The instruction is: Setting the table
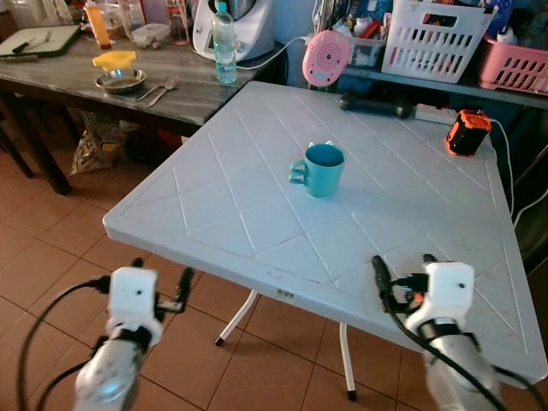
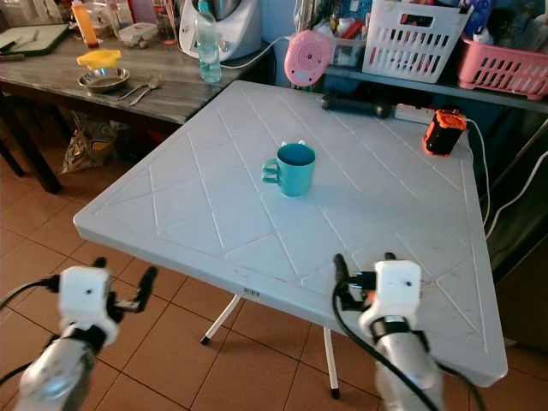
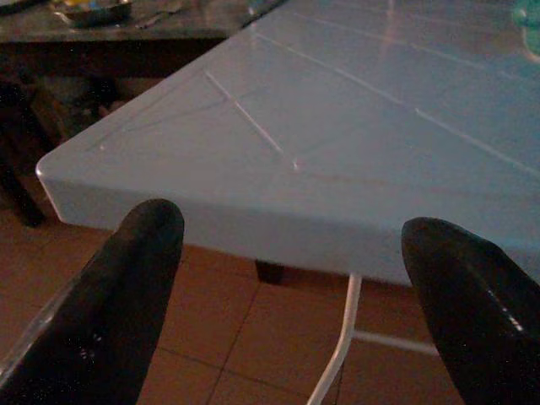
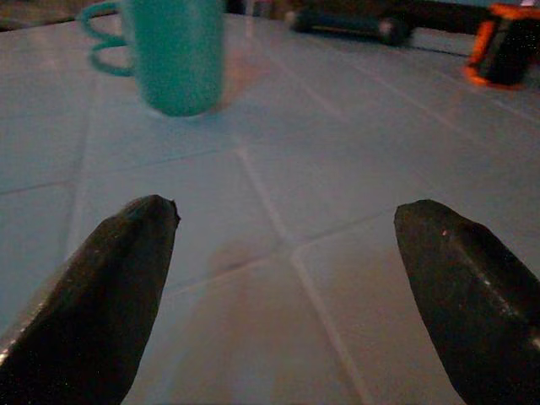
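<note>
A teal mug (image 1: 321, 169) with two looped handles stands upright near the middle of the white plastic table (image 1: 257, 231). My right gripper (image 1: 402, 267) hovers open over the table's near edge, and the mug (image 4: 177, 55) stands well ahead of its fingers (image 4: 101, 287). My left gripper (image 1: 161, 276) is open with nothing in it, in front of the table's near left corner (image 3: 101, 177). On the dark wooden table (image 1: 197, 98) at the far left lie a steel bowl (image 1: 120, 80) and some cutlery (image 1: 157, 90).
A water bottle (image 1: 224, 43) and a yellow item (image 1: 114, 59) are on the wooden table. At the white table's far edge are a pink round device (image 1: 327, 57), a black object (image 1: 372, 104), a power strip (image 1: 435, 113) and an orange-black device (image 1: 467, 133). Baskets (image 1: 437, 38) fill the shelf behind.
</note>
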`<state>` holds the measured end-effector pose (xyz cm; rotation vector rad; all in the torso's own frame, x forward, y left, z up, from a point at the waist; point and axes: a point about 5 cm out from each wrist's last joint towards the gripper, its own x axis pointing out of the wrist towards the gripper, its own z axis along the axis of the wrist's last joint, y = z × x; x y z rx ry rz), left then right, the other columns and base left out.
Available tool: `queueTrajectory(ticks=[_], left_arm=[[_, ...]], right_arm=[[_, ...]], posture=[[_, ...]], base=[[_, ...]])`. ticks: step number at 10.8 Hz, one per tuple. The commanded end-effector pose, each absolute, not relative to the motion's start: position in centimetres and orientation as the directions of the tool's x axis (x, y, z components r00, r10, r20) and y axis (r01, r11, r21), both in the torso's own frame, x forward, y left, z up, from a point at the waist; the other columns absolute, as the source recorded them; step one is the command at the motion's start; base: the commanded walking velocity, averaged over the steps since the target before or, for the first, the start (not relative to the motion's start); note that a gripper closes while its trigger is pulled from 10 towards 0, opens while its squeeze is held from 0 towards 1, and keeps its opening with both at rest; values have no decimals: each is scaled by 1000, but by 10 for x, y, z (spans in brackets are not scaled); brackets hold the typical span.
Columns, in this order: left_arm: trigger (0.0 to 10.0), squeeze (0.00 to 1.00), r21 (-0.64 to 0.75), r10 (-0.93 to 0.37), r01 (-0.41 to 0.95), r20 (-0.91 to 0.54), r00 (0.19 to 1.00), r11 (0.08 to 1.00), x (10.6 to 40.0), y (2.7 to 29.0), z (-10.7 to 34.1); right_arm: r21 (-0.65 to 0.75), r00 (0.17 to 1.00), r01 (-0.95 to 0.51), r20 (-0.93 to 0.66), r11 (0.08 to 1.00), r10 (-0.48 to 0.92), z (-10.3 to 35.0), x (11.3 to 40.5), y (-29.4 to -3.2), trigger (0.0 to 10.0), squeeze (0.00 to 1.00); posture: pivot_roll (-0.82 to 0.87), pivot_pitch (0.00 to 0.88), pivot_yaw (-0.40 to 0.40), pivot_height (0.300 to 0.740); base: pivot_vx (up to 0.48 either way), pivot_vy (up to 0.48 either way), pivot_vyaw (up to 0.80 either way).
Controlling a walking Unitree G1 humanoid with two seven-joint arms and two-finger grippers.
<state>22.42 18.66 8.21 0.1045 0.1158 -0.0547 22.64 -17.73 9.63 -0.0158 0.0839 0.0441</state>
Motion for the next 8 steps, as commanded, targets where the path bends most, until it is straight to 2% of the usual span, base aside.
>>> queueTrajectory(ticks=[1,2,4,6,8], left_arm=[[10000,0,113,-53,62,-85,995,992,229,182,87],[10000,0,111,-95,100,-45,994,989,234,172,97],[10000,0,104,-92,97,-50,995,990,238,174,95],[10000,0,104,-90,95,-53,995,990,239,173,95],[10000,0,104,-97,102,-51,994,989,240,171,96]], right_arm=[[-16,996,-59,-71,998,58,99,229,-172,10000,0],[-63,992,-114,-56,991,111,103,230,-163,10000,0],[-51,992,-119,-54,992,116,105,238,-164,10000,0],[-50,989,-136,-57,989,133,104,239,-159,10000,0],[-51,988,-145,-54,988,142,104,239,-158,10000,0]], posture=[[73,0,10,740],[72,0,7,740],[74,0,0,740],[79,0,-5,740],[78,0,1,740]], base=[[0,0,0],[0,0,-494],[0,122,-800],[0,292,-794],[0,480,-788]])
